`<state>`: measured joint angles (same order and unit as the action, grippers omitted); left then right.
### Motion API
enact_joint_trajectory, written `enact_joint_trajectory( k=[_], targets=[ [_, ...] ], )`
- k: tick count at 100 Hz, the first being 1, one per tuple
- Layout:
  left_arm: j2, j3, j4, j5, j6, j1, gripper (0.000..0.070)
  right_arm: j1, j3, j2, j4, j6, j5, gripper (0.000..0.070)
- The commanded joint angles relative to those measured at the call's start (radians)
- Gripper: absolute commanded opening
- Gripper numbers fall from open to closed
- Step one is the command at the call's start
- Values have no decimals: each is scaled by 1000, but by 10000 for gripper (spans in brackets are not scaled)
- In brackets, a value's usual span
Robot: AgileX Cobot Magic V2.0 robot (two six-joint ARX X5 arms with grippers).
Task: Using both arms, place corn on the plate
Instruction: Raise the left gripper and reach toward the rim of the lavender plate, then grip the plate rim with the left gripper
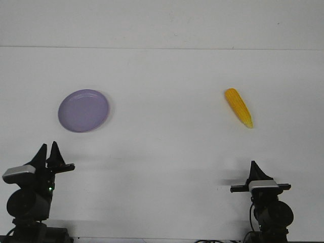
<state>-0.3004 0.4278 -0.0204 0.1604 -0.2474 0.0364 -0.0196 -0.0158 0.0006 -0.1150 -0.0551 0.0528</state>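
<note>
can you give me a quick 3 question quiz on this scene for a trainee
1. True or false: the corn already lies on the plate.
2. Multiple choice: the corn lies nearer to which claw? A) left claw B) right claw C) midway between the two
3. Short answer: which end of the corn points toward the robot, the thick end or the narrow tip?

Key
1. False. The plate is bare and the corn lies on the table, far to its right.
2. B
3. The narrow tip; the thick end points away.
</note>
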Motion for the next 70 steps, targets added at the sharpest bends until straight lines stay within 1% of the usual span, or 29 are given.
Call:
enact_joint_trajectory(
  k=[1, 11, 17, 24, 29, 37, 45, 58, 70],
  targets=[
    [-116, 90, -60, 15, 24, -6, 468, 0, 3, 0, 10, 9, 0, 8],
    [-286, 207, -135, 35, 56, -21, 464, 0, 3, 0, 10, 9, 0, 8],
    [-391, 257, -139, 38, 82, -41, 464, 0, 3, 0, 10, 9, 0, 8],
    [-515, 309, -135, 28, 91, -77, 464, 0, 3, 0, 10, 9, 0, 8],
    [-610, 348, -135, 2, 93, -109, 464, 0, 3, 0, 10, 9, 0, 8],
    [-766, 408, -137, -69, 110, -164, 463, 0, 3, 0, 10, 9, 0, 8],
    [-919, 471, -140, -119, 112, -210, 463, 0, 3, 0, 10, 9, 0, 8],
    [-1133, 576, -137, -188, 121, -261, 458, 0, 3, 0, 10, 9, 0, 8],
    [-1280, 659, -140, -245, 127, -287, 456, 0, 3, 0, 10, 9, 0, 8]
  ],
)
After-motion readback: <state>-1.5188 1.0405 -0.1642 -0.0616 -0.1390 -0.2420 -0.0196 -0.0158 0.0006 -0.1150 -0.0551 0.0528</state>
